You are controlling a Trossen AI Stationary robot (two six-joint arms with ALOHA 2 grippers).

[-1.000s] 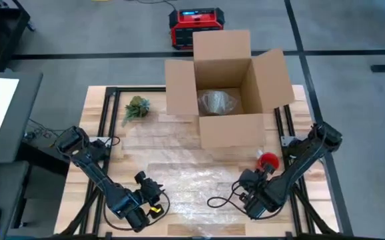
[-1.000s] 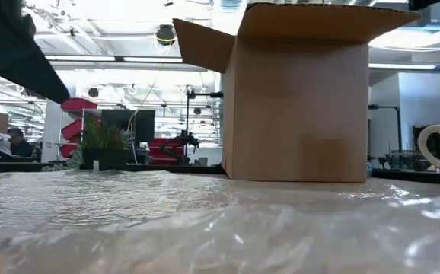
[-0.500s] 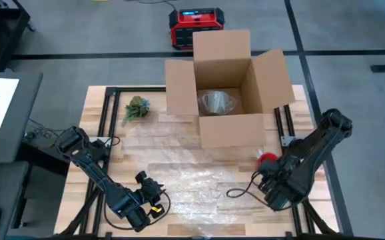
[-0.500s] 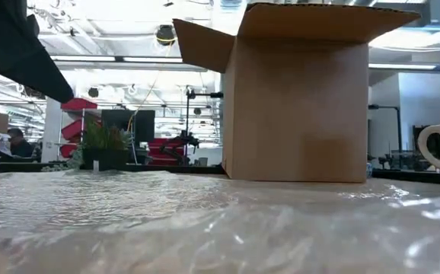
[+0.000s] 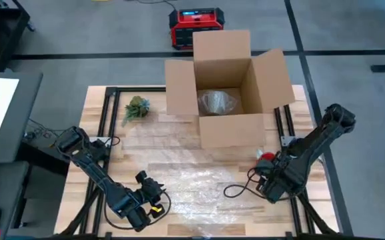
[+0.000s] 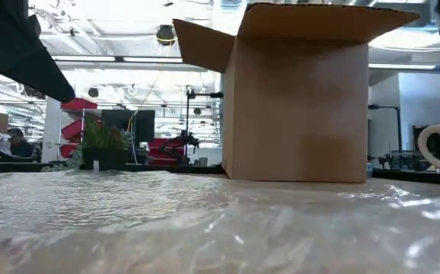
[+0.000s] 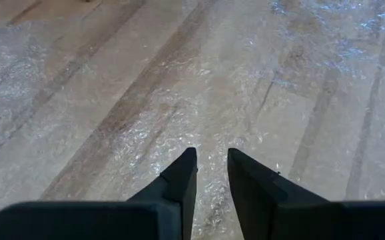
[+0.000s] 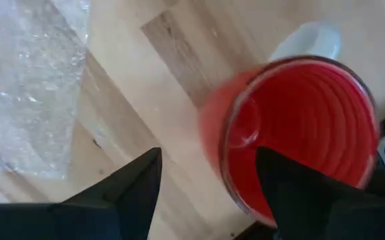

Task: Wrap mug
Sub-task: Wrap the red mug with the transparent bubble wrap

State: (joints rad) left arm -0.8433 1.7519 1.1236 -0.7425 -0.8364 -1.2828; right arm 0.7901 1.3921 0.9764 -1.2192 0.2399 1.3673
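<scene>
A red mug [image 5: 268,159] with a white handle [image 8: 309,41] stands upright on its base on the wooden table, just right of a clear bubble wrap sheet [image 5: 192,187] that lies flat on the table. My right gripper [image 8: 209,155] hangs open above the mug's near-left side and touches nothing; in the high view my right gripper [image 5: 268,171] shows just near of the mug. At the table's near left, my left gripper [image 7: 211,153] hovers over the wrap with a narrow gap between its fingers.
An open cardboard box [image 5: 229,87] stands at the table's far middle with a clear wrapped item [image 5: 218,101] inside. A small green plant [image 5: 136,107] sits at the far left. A red device [image 5: 196,27] is on the floor beyond the table.
My right gripper has swung from over the wrap's right edge toward the table's right and far edges, to above the mug. The mug and the wrap have not moved.
</scene>
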